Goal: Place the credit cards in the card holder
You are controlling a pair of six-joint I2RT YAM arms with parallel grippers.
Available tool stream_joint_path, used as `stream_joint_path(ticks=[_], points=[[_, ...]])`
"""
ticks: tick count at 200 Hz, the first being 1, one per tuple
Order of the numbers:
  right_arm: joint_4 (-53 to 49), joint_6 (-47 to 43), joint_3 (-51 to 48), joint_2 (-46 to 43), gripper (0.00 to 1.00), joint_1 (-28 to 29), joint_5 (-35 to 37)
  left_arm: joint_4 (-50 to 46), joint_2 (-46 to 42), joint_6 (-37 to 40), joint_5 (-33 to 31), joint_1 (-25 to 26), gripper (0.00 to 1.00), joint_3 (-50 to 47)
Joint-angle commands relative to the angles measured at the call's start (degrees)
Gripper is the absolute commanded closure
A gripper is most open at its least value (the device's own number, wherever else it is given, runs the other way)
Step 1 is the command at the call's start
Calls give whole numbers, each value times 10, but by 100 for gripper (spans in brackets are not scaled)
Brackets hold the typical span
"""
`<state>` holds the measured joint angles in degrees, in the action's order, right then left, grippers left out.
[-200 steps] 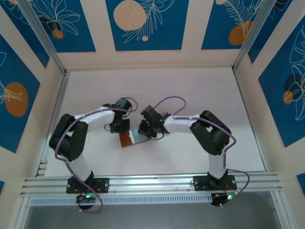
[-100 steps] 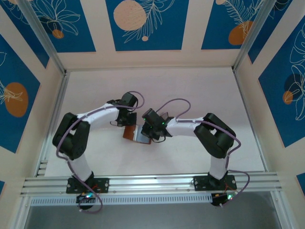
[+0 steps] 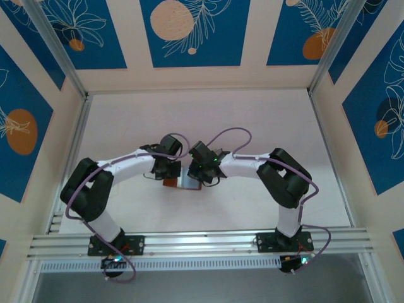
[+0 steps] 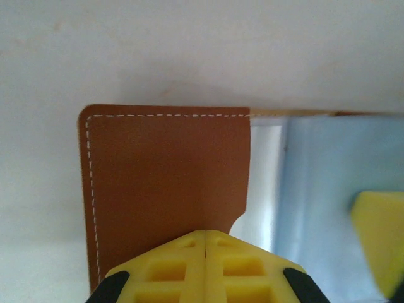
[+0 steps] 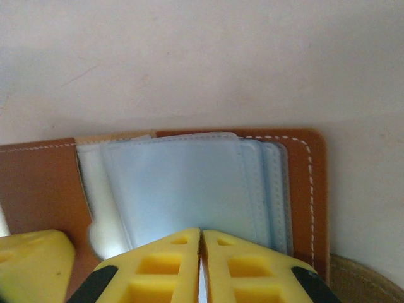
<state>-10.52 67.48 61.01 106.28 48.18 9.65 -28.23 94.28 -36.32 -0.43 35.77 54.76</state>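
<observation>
1. Top external view: a white table (image 3: 252,120) sits inside cream walls set with blue panels (image 3: 189,31) that carry orange discs and white leaf outlines. Aluminium rails (image 3: 202,243) cross the near edge. Both arms bend inward. The left gripper (image 3: 165,170) and right gripper (image 3: 199,174) meet over the card holder (image 3: 170,184), which lies open at mid-table.
2. Left wrist view: the left gripper (image 4: 206,235) has its yellow fingers pressed together, tips over the holder's brown stitched leaf (image 4: 164,170). The leaf lies flat on the matt white surface (image 4: 189,50), with pale clear sleeves (image 4: 322,189) beside it.
3. Right wrist view: the right gripper (image 5: 201,232) has its fingers closed to a thin slit over the fanned sleeves (image 5: 183,189). Whether they pinch a sleeve I cannot tell. The faintly scuffed white tabletop (image 5: 189,57) lies beyond.
</observation>
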Motion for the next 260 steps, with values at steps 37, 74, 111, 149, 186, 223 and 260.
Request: stream_joint_path(ticks=[37,74,111,149,186,223,260], points=[[-139,-102,58,6,86,-11,16,54,22,-27,-13,-1,100,-56],[-237,-198,134,-33,76,-15,42,104,15,-40,-5,2,100,-96],[-330,-273,161,-85,64,-59,92,106,-1,-50,-17,18,100,-102],[-364,-319,169,-71,73,-130,97,114,4,-58,-13,29,100,-98],[-352,-348,176,-48,73,-182,59,118,10,-64,-10,36,100,-94],[-323,-366,177,-26,73,-214,-8,121,15,-67,-5,39,100,-93],[-302,-368,165,-25,75,-219,-23,120,19,-68,-6,38,100,-91]])
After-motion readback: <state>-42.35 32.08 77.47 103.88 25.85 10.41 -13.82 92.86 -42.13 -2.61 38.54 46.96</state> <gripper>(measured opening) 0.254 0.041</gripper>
